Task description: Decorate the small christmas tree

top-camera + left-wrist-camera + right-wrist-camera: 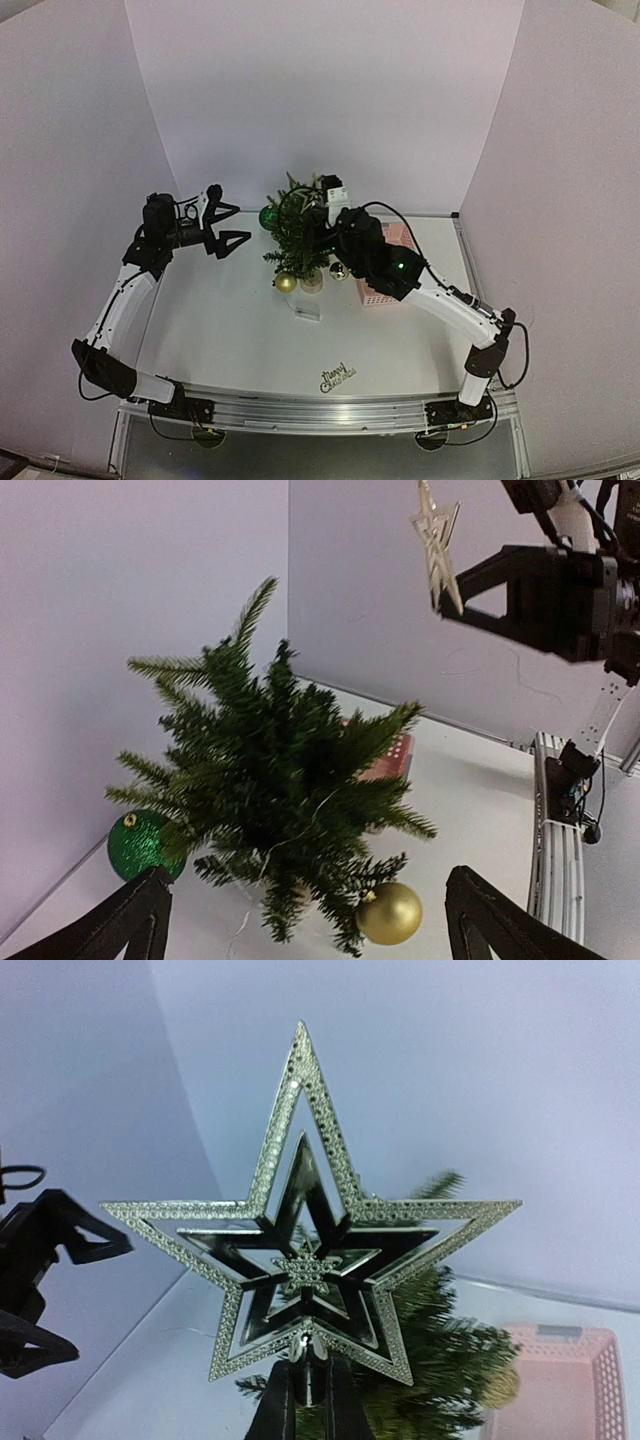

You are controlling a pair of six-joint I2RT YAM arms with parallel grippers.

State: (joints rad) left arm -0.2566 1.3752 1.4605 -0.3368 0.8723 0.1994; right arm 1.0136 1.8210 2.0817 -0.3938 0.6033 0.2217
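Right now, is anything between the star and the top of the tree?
Nothing visible: only open air between the star and the top of the small christmas tree. The left fingers stand open, off to the side.

Dark green all over the small christmas tree [270, 780]. Glitter finish on the green bauble [140, 845] — smooth, matt sheen on the gold bauble [390, 912]. Pale silvery gold on the star [305, 1260], with a beaded dot pattern along the outer frame and mirror-bright inner bands, dark in reflection. Pink on the basket [560, 1380], in a grid of slots. Gold on the script sign [338, 377]. White on the table [230, 330]. Black on the left gripper [243, 222] and the right gripper [310, 1400].
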